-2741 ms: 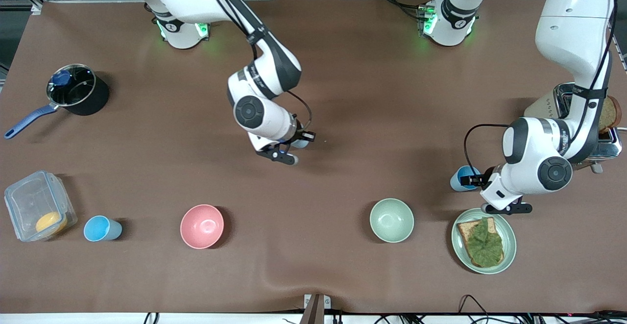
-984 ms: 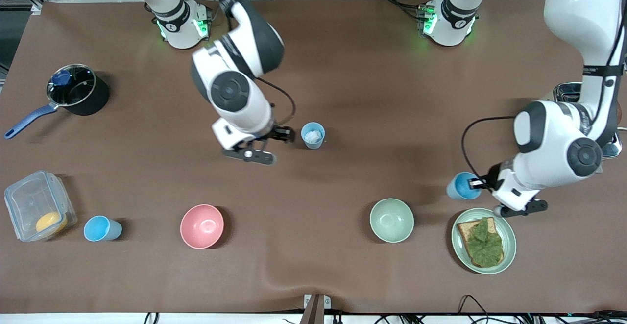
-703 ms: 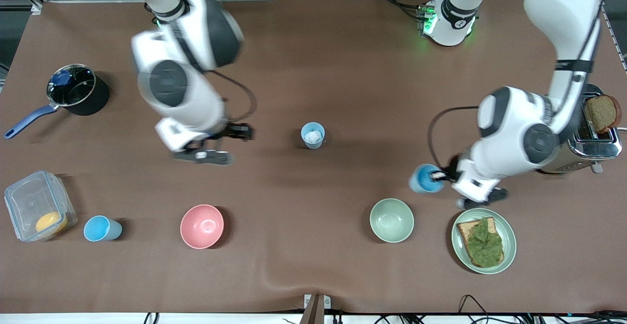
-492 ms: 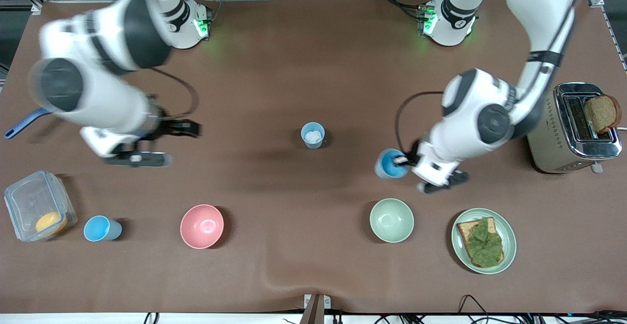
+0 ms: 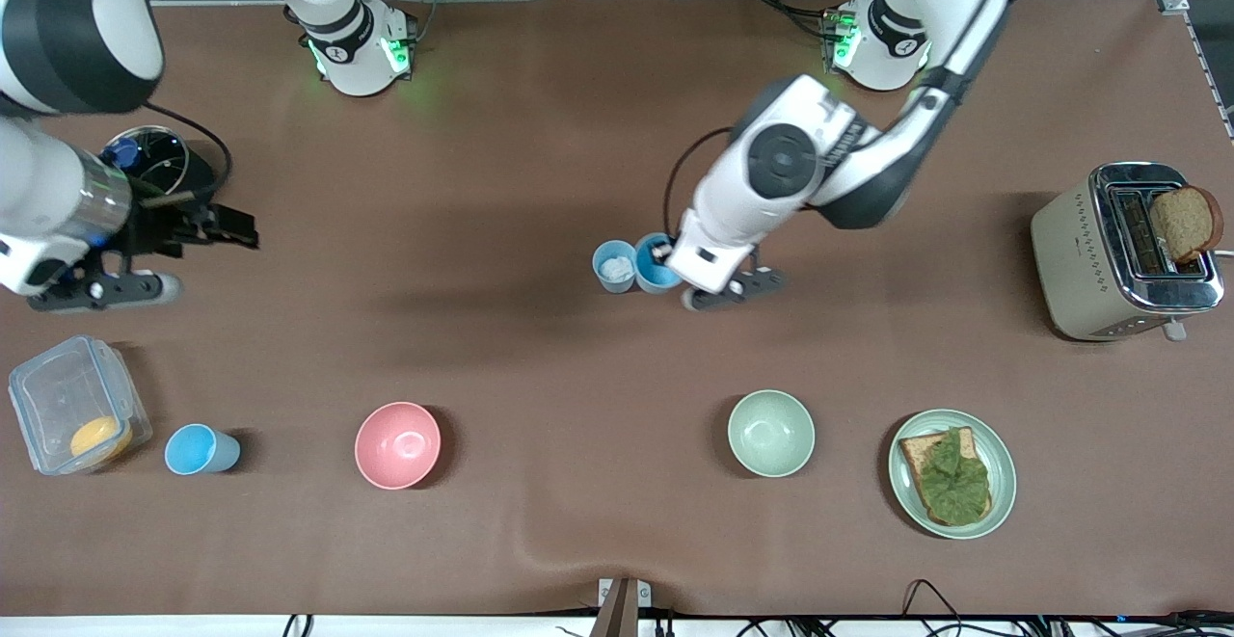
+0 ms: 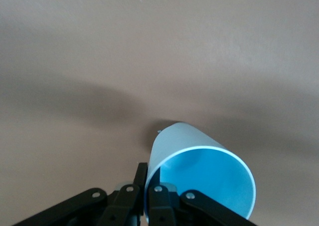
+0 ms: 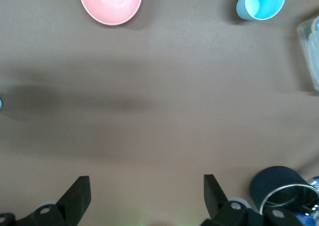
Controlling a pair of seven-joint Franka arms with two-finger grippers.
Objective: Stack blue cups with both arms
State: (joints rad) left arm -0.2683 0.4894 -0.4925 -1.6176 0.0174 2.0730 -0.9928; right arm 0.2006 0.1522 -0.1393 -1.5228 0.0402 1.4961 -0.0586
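My left gripper is shut on the rim of a blue cup, one finger inside and one outside. It holds the cup in the air beside the blue cup with a whitish patch inside, which stands upright at the table's middle. In the left wrist view the held cup is at the bottom of the frame by my left gripper. My right gripper is open and empty over the table by the pot; its fingers stand wide apart in the right wrist view. A third blue cup stands near the front camera.
A dark pot with a blue handle, a clear container, a pink bowl and a pale green bowl are on the table. A plate with toast and a toaster are at the left arm's end.
My left arm carried its blue cup from beside the plate to the table's middle, next to the white-patched cup. My right arm swung away from that cup to the pot.
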